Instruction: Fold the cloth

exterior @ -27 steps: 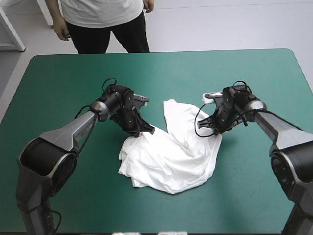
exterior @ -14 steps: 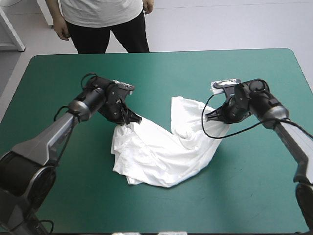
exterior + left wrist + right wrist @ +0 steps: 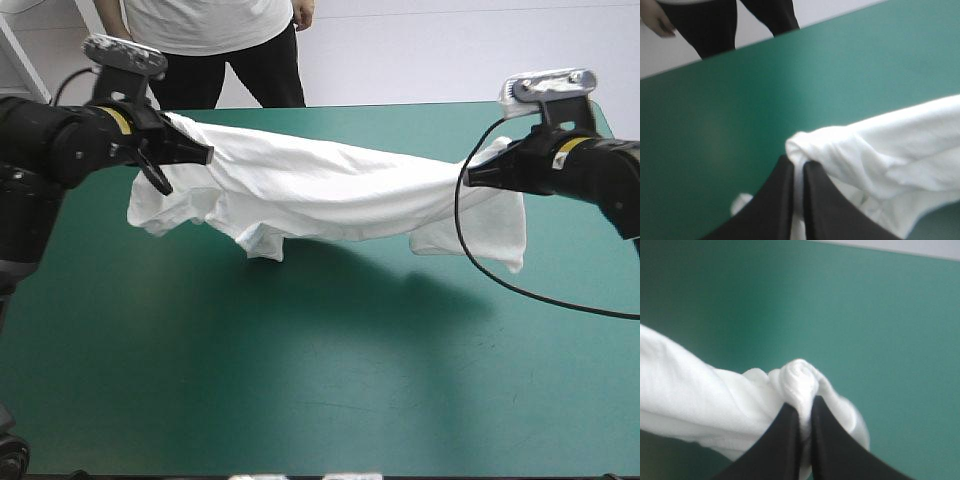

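The white T-shirt (image 3: pixel 320 190) hangs stretched in the air between both arms, high over the teal-green table (image 3: pixel 300 380), sagging in the middle with loose parts drooping near each end. My left gripper (image 3: pixel 200 155) is shut on the T-shirt at its left end; in the left wrist view the black fingers (image 3: pixel 785 200) pinch a bunched fold of the T-shirt (image 3: pixel 880 165). My right gripper (image 3: pixel 472 177) is shut on the T-shirt at its right end; in the right wrist view a rolled knot of the T-shirt (image 3: pixel 800 377) sits between its fingers (image 3: pixel 785 440).
The T-shirt's shadow (image 3: pixel 380 275) lies across the middle of the table. The table's far edge (image 3: pixel 330 105) runs just beyond the stretched T-shirt.
Earlier the T-shirt lay crumpled on the table with both grippers low at its sides. Both arms have since risen and spread apart, lifting and stretching the T-shirt between them.
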